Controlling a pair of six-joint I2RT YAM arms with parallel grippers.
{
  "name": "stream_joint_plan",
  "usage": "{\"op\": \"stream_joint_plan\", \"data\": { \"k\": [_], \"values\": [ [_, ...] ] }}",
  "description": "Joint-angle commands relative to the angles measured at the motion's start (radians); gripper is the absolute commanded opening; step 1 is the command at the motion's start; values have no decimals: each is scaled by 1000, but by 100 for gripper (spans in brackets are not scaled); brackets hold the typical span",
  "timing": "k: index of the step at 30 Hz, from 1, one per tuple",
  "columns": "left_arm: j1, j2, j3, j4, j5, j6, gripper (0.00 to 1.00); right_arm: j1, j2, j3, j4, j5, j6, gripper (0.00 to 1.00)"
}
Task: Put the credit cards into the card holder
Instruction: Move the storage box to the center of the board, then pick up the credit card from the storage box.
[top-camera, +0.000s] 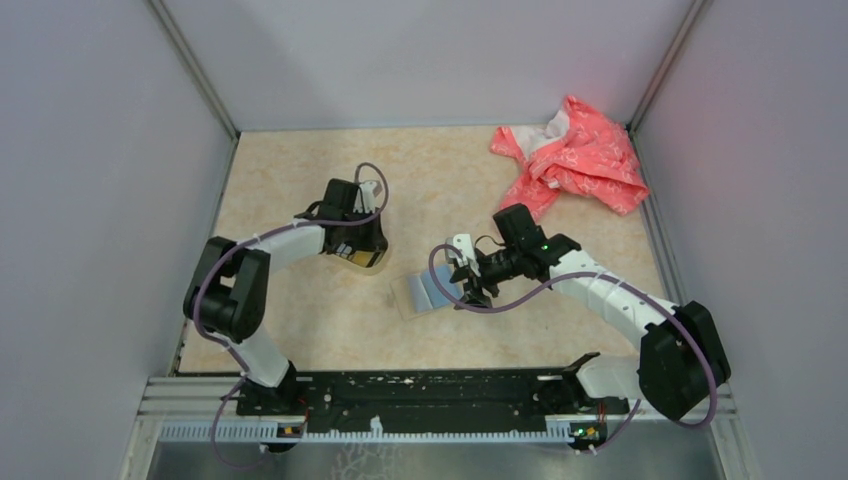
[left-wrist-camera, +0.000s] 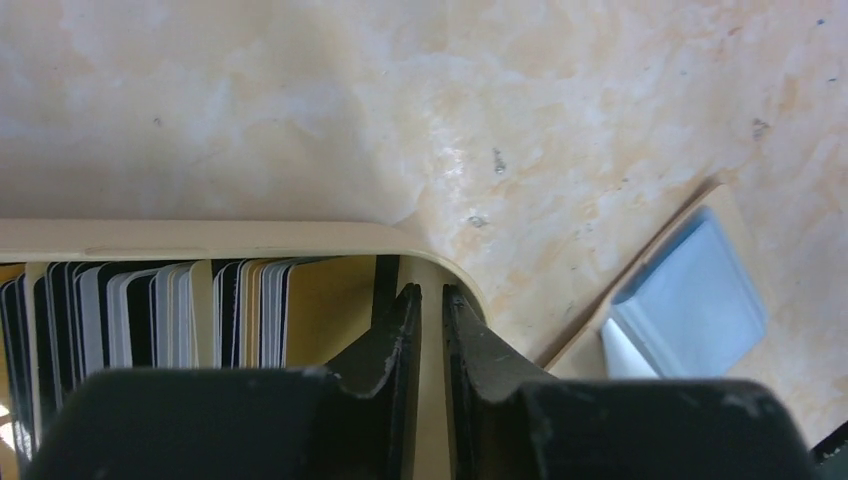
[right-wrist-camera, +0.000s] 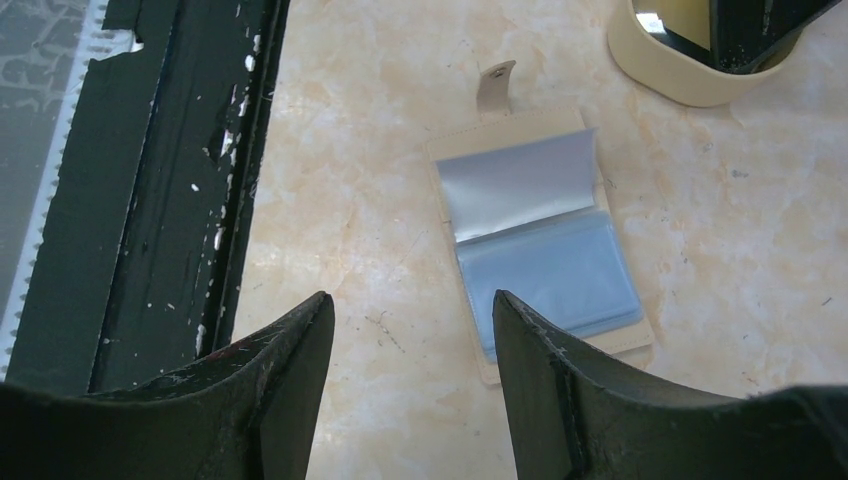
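The card holder (top-camera: 424, 291) lies open on the table, beige with blue-grey plastic sleeves, one sleeve flipped up; it also shows in the right wrist view (right-wrist-camera: 545, 250) and the left wrist view (left-wrist-camera: 690, 300). Several credit cards (left-wrist-camera: 150, 310) stand on edge in a tan oval dish (left-wrist-camera: 200, 236). My left gripper (left-wrist-camera: 431, 290) is down inside the dish's right end, its jaws almost together with a thin slit and no card seen between them. My right gripper (right-wrist-camera: 410, 297) is open and empty, well above the table beside the holder's edge.
A pink cloth (top-camera: 575, 155) lies crumpled at the back right corner. The black rail (top-camera: 430, 385) runs along the near edge, in front of my right gripper (top-camera: 472, 290). The dish (top-camera: 372, 262) sits left of the holder under my left gripper (top-camera: 358, 243).
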Motion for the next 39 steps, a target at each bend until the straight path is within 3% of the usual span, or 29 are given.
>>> {"op": "stream_joint_plan", "data": {
  "k": [1, 7, 12, 16, 21, 30, 39],
  "values": [
    [-19, -73, 26, 27, 29, -49, 20, -5, -23, 26, 3, -33, -16, 60],
    [-19, -299, -58, -18, -131, 16, 37, -7, -13, 27, -3, -41, -20, 60],
    [-19, -360, -156, 11, -239, 201, 71, -7, -2, 29, -8, -45, -21, 60],
    [-19, -326, -131, -39, -270, 278, 86, -7, 6, 29, -7, -46, -20, 60],
    [-23, -261, -98, -63, -286, 302, 88, -7, 9, 30, -9, -50, -19, 60],
    [-129, -154, -97, -33, -530, 352, 91, -7, 17, 32, -15, -57, -20, 60],
    [-138, -86, -69, -59, -693, 326, 88, -8, 17, 34, -20, -63, -23, 60]
  ]
}}
